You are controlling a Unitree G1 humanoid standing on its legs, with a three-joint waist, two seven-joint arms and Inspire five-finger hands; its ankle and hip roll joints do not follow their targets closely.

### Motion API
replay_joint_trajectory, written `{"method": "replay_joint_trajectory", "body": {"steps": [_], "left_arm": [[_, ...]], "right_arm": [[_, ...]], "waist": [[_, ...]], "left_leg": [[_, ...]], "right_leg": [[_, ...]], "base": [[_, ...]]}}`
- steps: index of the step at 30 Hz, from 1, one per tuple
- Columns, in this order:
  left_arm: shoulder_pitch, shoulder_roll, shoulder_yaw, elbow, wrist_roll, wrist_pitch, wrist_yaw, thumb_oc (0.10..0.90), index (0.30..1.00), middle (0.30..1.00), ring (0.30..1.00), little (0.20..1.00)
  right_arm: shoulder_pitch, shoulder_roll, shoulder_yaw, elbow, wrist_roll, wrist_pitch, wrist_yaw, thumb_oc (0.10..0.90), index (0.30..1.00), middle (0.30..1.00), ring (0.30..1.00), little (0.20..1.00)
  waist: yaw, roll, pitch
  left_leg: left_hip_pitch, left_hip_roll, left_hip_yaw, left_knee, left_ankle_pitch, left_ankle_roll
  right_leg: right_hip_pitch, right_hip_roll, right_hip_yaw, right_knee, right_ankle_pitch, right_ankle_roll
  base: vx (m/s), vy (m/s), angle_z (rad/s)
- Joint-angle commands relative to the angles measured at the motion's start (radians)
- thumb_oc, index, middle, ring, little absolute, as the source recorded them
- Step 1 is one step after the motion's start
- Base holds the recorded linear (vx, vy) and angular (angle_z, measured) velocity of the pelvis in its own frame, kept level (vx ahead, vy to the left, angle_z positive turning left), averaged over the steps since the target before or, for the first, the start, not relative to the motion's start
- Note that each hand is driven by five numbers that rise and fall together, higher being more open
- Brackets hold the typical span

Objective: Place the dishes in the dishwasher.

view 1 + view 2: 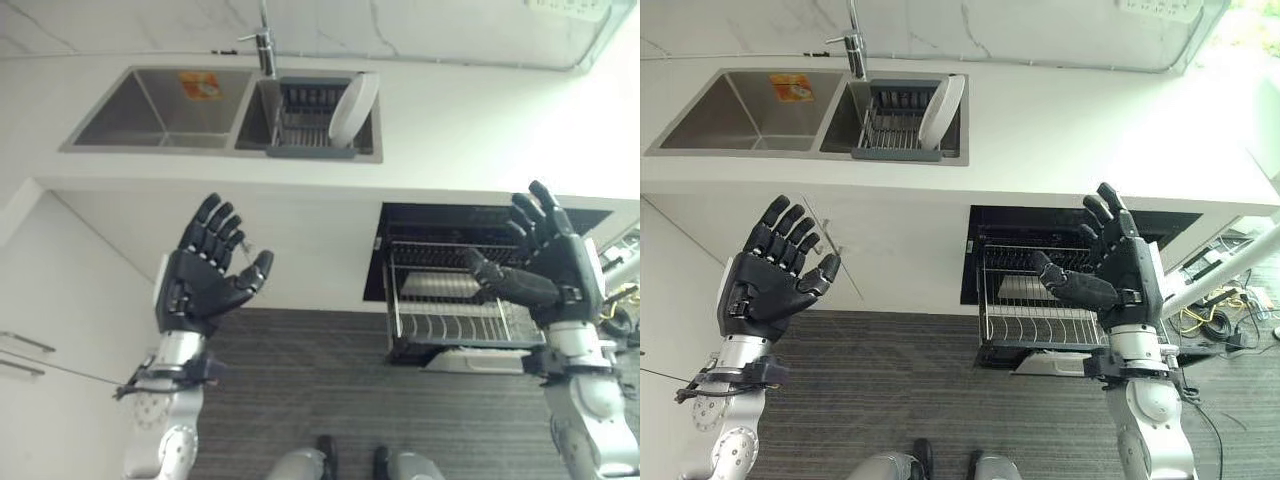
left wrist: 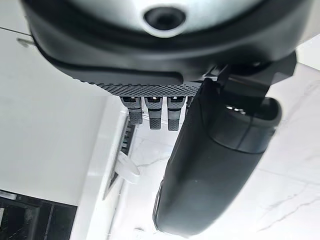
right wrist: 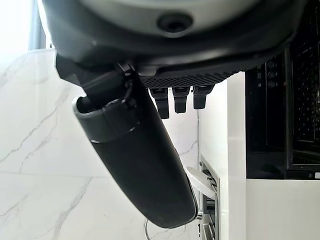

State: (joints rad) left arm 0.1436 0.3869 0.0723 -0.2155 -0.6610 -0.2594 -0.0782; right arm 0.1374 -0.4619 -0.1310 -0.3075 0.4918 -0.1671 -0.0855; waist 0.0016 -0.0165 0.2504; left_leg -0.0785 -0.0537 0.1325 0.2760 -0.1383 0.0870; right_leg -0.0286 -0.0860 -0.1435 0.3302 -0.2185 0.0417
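A single white plate (image 1: 353, 108) stands on edge, nearly upright, in a dark drying rack (image 1: 312, 128) set into the right-hand basin of a steel double sink (image 1: 165, 110) in the pale table (image 1: 470, 125), just beside the tap (image 1: 264, 48). Its flat face leans toward the robot's right, with its rim rising above the rack. Below the table edge, to the right, the dishwasher (image 1: 480, 215) is open, its wire basket (image 1: 455, 300) drawn out over the grey floor (image 1: 300, 390) and holding no dishes that can be seen.

Both hands hang well short of the plate, raised in front of the cabinet face, palms turned inward, holding nothing. The left hand (image 1: 205, 275) has its fingers (image 1: 215, 225) spread and straight; the right hand (image 1: 550, 265), hovering over the basket, is likewise spread wide. The plate lies up and ahead between them, somewhat nearer the left hand's side, while the basket sits directly under the right. By that layout, either arm must reach forward over the table edge first.
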Motion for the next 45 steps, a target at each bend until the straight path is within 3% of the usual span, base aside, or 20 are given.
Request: {"method": "replay_joint_trajectory", "body": {"steps": [1,2,3,5,6,8,10,12,14,17,21,23,25,26,27,28,32,34,45], "left_arm": [[-0.064,0.023,0.021,-0.121,-0.054,-0.126,-0.076,0.8,0.9,0.9,0.9,0.9],[-0.069,0.02,0.017,-0.125,-0.058,-0.133,-0.084,0.8,0.9,0.9,0.9,0.9],[-0.076,0.012,0.017,-0.13,-0.058,-0.144,-0.1,0.8,0.9,0.9,0.9,0.9],[-0.086,0.009,0.018,-0.129,-0.05,-0.159,-0.105,0.8,0.9,0.9,0.9,0.9],[-0.088,0.011,0.016,-0.131,-0.047,-0.162,-0.098,0.8,0.9,0.9,0.9,0.9],[-0.077,0.015,0.019,-0.144,-0.027,-0.174,-0.088,0.8,0.9,0.9,0.9,0.9],[-0.056,0.012,0.026,-0.155,-0.024,-0.192,-0.088,0.8,0.9,0.9,0.9,0.9],[-0.048,0.004,0.031,-0.157,-0.038,-0.206,-0.102,0.8,0.9,0.9,0.9,0.9],[-0.054,0.013,0.032,-0.154,-0.03,-0.208,-0.103,0.8,0.9,0.9,0.9,0.9],[-0.081,0.04,0.047,-0.162,-0.039,-0.19,-0.121,0.8,0.9,0.9,0.9,0.9],[-0.148,0.058,0.042,-0.185,0.023,-0.151,-0.108,0.8,0.9,0.9,0.9,0.9],[-0.167,0.06,0.03,-0.186,0.064,-0.141,-0.089,0.8,0.9,0.9,0.9,0.9],[-0.176,0.063,0.024,-0.188,0.096,-0.144,-0.083,0.8,0.9,0.9,0.9,0.9],[-0.179,0.072,0.019,-0.196,0.136,-0.155,-0.067,0.8,0.9,0.9,0.9,0.9],[-0.187,0.084,0.014,-0.196,0.142,-0.157,-0.065,0.8,0.9,0.9,0.9,0.9],[-0.19,0.088,0.011,-0.195,0.139,-0.159,-0.065,0.8,0.9,0.9,0.9,0.9],[-0.196,0.088,-0.002,-0.186,0.161,-0.169,-0.052,0.8,0.9,0.9,0.9,0.9],[-0.205,0.083,-0.021,-0.185,0.195,-0.158,-0.034,0.8,0.9,0.9,0.9,0.9],[-0.19,0.077,-0.044,-0.186,0.204,-0.131,-0.001,0.8,0.9,0.9,0.9,0.9]], "right_arm": [[-0.116,-0.048,-0.039,-0.019,-0.018,-0.078,-0.013,0.8,0.9,0.9,0.9,0.9],[-0.117,-0.051,-0.042,-0.015,-0.025,-0.083,-0.017,0.8,0.9,0.9,0.9,0.9],[-0.119,-0.058,-0.047,-0.013,-0.037,-0.082,-0.023,0.8,0.9,0.9,0.9,0.9],[-0.134,-0.061,-0.049,-0.014,-0.037,-0.063,-0.022,0.8,0.9,0.9,0.9,0.9],[-0.145,-0.059,-0.044,-0.013,-0.037,-0.051,-0.019,0.8,0.9,0.9,0.9,0.9],[-0.14,-0.062,-0.047,-0.015,-0.044,-0.043,-0.001,0.8,0.9,0.9,0.9,0.9],[-0.129,-0.071,-0.055,-0.022,-0.03,-0.039,0.014,0.8,0.9,0.9,0.9,0.9],[-0.127,-0.091,-0.061,-0.017,-0.011,-0.043,0.011,0.8,0.9,0.9,0.9,0.9],[-0.109,-0.087,-0.074,-0.02,-0.003,-0.054,0.014,0.8,0.9,0.9,0.9,0.9],[-0.066,-0.065,-0.101,-0.06,0.026,-0.056,0.004,0.8,0.9,0.9,0.9,0.9],[-0.076,-0.011,-0.093,-0.067,-0.016,-0.047,-0.047,0.8,0.9,0.9,0.9,0.9],[-0.097,0.012,-0.074,-0.059,-0.018,-0.027,-0.046,0.8,0.9,0.9,0.9,0.9],[-0.108,0.024,-0.055,-0.056,-0.038,-0.017,-0.038,0.8,0.9,0.9,0.9,0.9],[-0.116,0.02,-0.041,-0.049,-0.039,-0.014,-0.03,0.8,0.9,0.9,0.9,0.9],[-0.117,0.0,-0.044,-0.048,-0.021,-0.012,-0.03,0.8,0.9,0.9,0.9,0.9],[-0.118,-0.008,-0.048,-0.044,-0.013,-0.015,-0.022,0.8,0.9,0.9,0.9,0.9],[-0.13,-0.033,-0.064,-0.03,0.033,-0.034,0.001,0.8,0.9,0.9,0.9,0.9],[-0.134,-0.033,-0.06,-0.026,0.049,-0.039,0.012,0.8,0.9,0.9,0.9,0.9],[-0.192,-0.048,-0.03,-0.021,0.058,-0.063,-0.014,0.8,0.9,0.9,0.9,0.9]], "waist": [[0.003,-0.019,-0.073],[0.009,-0.029,-0.061],[0.014,-0.058,-0.04],[0.003,-0.053,-0.023],[0.002,-0.034,-0.02],[0.009,0.007,-0.027],[0.02,0.022,-0.036],[0.027,0.029,-0.05],[0.022,0.026,-0.066],[0.02,0.008,-0.087],[0.019,-0.015,-0.089],[0.025,-0.006,-0.088],[0.023,0.009,-0.082],[0.013,0.017,-0.073],[0.006,0.007,-0.071],[0.003,-0.004,-0.068],[-0.013,-0.028,-0.056],[-0.032,-0.038,-0.057],[-0.029,-0.021,-0.112]], "left_leg": [[0.048,0.058,0.027,0.024,-0.018,-0.136],[0.05,0.06,0.052,0.024,0.056,-0.156],[0.047,0.052,0.096,0.071,0.131,-0.176],[0.015,0.123,0.142,0.024,0.145,-0.183],[-0.019,0.177,0.148,0.024,0.119,-0.188],[-0.122,0.261,0.068,0.024,0.104,-0.211],[-0.189,0.286,-0.021,0.024,0.159,-0.237],[-0.211,0.296,-0.031,0.024,0.157,-0.243],[-0.192,0.284,-0.011,0.024,0.128,-0.231],[-0.152,0.219,-0.015,0.024,0.073,-0.196],[-0.115,0.129,-0.048,0.024,0.036,-0.144],[-0.097,0.112,-0.054,0.024,0.021,-0.12],[-0.081,0.11,-0.059,0.024,0.013,-0.104],[-0.07,0.113,-0.061,0.024,0.01,-0.099],[-0.067,0.103,-0.057,0.024,0.009,-0.096],[-0.062,0.094,-0.053,0.024,0.005,-0.096],[-0.043,0.078,-0.046,0.024,-0.014,-0.105],[-0.031,0.065,-0.052,0.024,-0.037,-0.099],[0.004,0.077,-0.031,0.024,-0.075,-0.099]], "right_leg": [[-0.01,0.02,-0.039,-0.03,0.043,0.024],[-0.002,0.007,-0.042,-0.03,0.043,0.015],[0.005,-0.029,-0.048,-0.03,0.051,0.002],[0.011,-0.032,-0.041,-0.03,0.056,0.015],[0.016,-0.02,-0.037,-0.03,0.048,0.026],[0.023,-0.003,-0.019,-0.03,0.029,0.048],[0.043,0.011,0.018,-0.03,0.011,0.05],[0.071,-0.006,0.03,-0.03,-0.011,0.066],[0.083,-0.045,0.025,-0.03,-0.006,0.096],[0.084,-0.109,0.014,-0.03,0.017,0.142],[0.079,-0.191,-0.039,-0.03,0.176,0.152],[0.113,-0.197,-0.071,-0.03,0.255,0.144],[0.13,-0.17,-0.094,-0.03,0.303,0.137],[0.108,-0.116,-0.1,-0.03,0.276,0.123],[0.082,-0.067,-0.104,-0.03,0.211,0.113],[0.057,-0.054,-0.109,-0.03,0.192,0.112],[-0.051,-0.047,-0.092,-0.03,0.139,0.103],[-0.099,-0.048,-0.042,-0.03,0.178,0.115],[-0.086,0.002,0.017,-0.03,0.098,0.076]], "base": [[0.13,-0.131,0.07],[0.1,-0.13,0.16],[0.1,-0.023,0.17],[0.16,0.159,0.32],[0.21,0.346,0.43],[0.31,0.43,0.2],[0.36,0.404,-0.31],[0.32,0.411,-0.62],[0.24,0.341,-0.72],[0.21,0.278,-0.4],[0.24,0.273,0.46],[0.24,0.287,0.28],[0.2,0.248,0.13],[0.18,0.204,0.01],[0.15,0.114,0.0],[0.11,0.012,-0.1],[0.08,-0.059,-0.11],[0.12,-0.118,0.07],[0.11,-0.093,0.04]]}}
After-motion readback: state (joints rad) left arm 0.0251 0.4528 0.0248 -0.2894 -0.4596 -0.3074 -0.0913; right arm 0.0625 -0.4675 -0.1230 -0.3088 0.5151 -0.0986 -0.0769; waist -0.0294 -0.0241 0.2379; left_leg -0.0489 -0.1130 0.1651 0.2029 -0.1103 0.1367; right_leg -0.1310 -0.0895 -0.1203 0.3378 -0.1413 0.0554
